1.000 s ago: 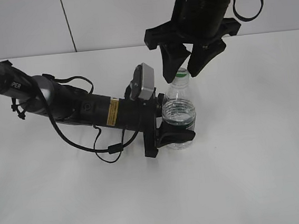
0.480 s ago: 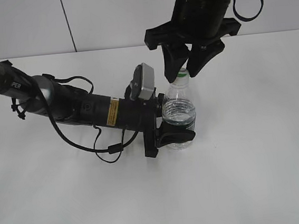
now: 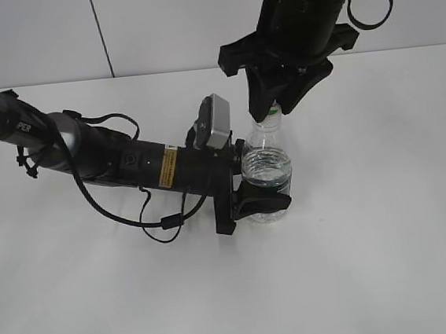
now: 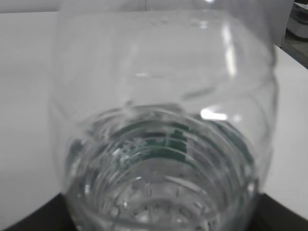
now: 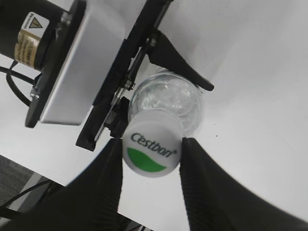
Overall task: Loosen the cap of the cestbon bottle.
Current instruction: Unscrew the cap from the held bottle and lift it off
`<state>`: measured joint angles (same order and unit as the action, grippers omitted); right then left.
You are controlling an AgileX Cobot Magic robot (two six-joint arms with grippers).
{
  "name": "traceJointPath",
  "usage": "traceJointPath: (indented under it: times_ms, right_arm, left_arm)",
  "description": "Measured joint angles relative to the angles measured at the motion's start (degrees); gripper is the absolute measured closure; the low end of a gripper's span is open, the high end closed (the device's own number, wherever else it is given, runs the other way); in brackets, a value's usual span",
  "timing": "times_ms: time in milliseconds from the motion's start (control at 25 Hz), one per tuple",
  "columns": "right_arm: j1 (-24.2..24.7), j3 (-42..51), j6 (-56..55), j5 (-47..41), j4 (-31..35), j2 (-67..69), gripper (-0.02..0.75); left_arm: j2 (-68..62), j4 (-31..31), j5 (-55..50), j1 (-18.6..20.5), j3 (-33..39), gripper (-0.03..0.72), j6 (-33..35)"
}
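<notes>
Sitting between right pincer (image 5: 150, 179) fingers: cap (image 5: 150, 149)

The small clear plastic water bottle (image 3: 267, 172) stands upright on the white surface, ribbed body see-through, dark green label showing faintly through the wall (image 4: 163, 144). On its neck sits the round white plastic screw cap (image 5: 151, 148), "Cestbon" in green lettering over a green half-circle on top. From the side, only a sliver of that cap (image 3: 271, 113) shows.
</notes>
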<state>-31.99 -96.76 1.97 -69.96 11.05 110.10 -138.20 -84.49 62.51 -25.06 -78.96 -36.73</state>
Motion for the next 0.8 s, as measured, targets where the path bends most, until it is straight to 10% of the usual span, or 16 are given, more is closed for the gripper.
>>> traceJointPath:
  times_ms: [800]
  right_arm:
    - [0.0,-0.1,39.5,0.0,-1.5,-0.2,0.454]
  left_arm:
    - [0.0,0.0,-0.1,0.0,0.0,0.286,0.0]
